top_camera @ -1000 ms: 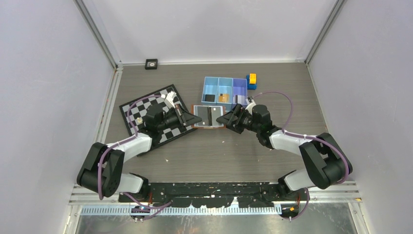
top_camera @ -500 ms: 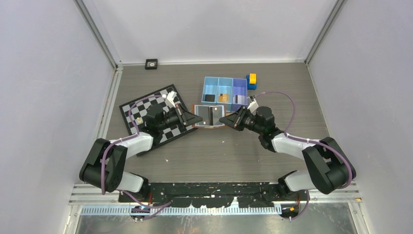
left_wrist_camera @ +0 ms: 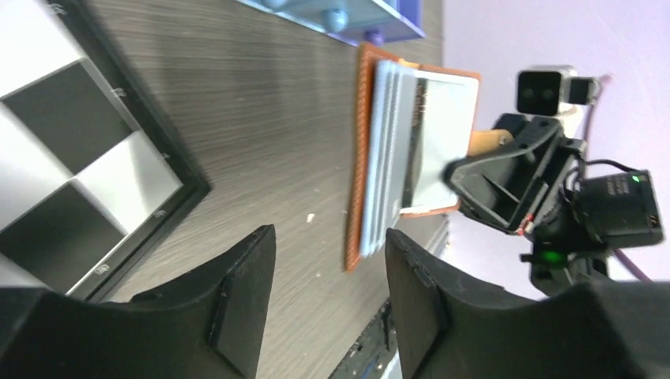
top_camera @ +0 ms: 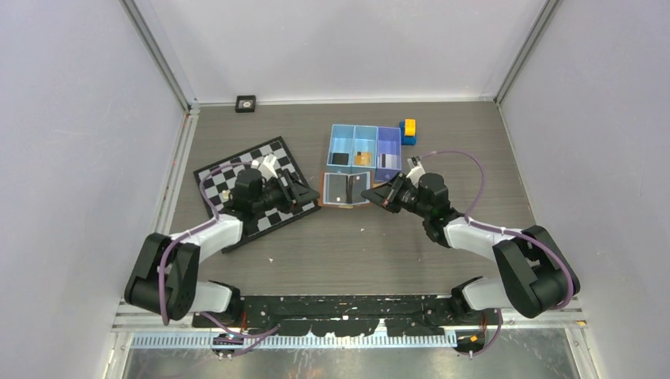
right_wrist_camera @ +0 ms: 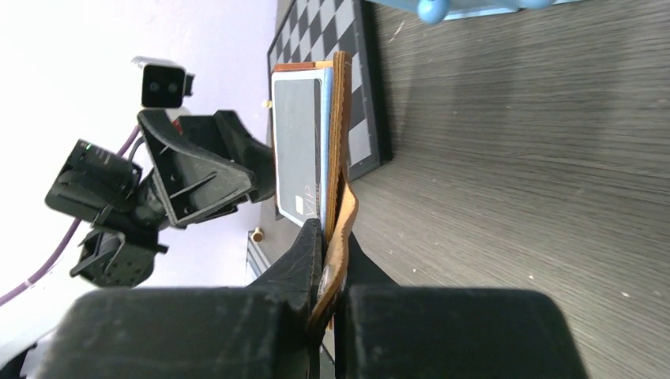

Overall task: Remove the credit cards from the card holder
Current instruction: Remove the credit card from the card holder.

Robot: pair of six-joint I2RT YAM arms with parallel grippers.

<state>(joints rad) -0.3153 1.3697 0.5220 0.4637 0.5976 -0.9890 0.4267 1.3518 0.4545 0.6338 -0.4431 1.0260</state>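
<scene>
Card holder (right_wrist_camera: 344, 207) pinched between right fingers (right_wrist_camera: 306, 254), left fingers (left_wrist_camera: 242, 298) nearby

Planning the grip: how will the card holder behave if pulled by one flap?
Probably floppy: the card holder curves where the right gripper pinches its leather flap. The credit cards inside look flat and straight, so that part likely stays stiff. Pulled by the flap alone, it may just hinge open.
</scene>
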